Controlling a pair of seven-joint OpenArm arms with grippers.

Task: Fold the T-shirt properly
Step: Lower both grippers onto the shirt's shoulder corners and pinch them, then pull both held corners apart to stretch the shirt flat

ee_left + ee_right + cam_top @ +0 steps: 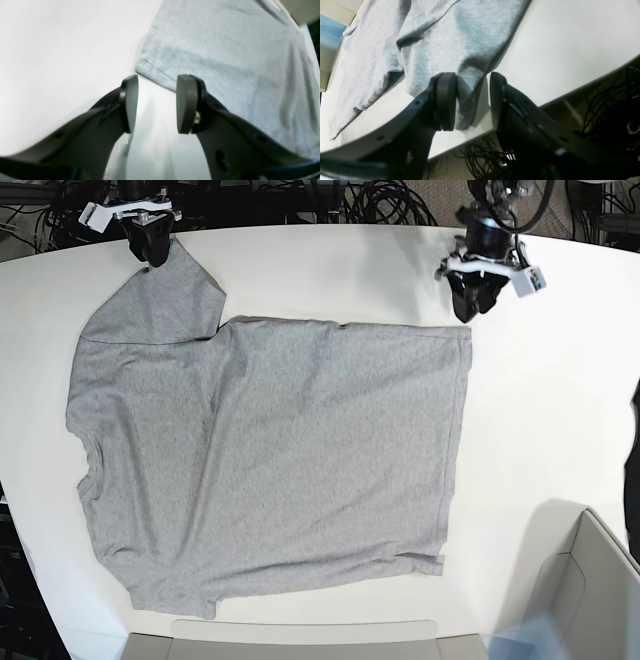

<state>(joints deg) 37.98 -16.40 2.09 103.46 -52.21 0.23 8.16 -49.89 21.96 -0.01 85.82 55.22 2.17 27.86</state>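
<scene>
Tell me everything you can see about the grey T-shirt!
The T-shirt is soft-looking heather-grey cloth with short sleeves, spread nearly flat on the white table, collar toward the base view's left. No lettering shows on this side. One sleeve sticks out at the top left, and the right gripper sits around its tip, though it doesn't look squeezed tight. The left gripper is open just off a hem corner, not touching.
</scene>
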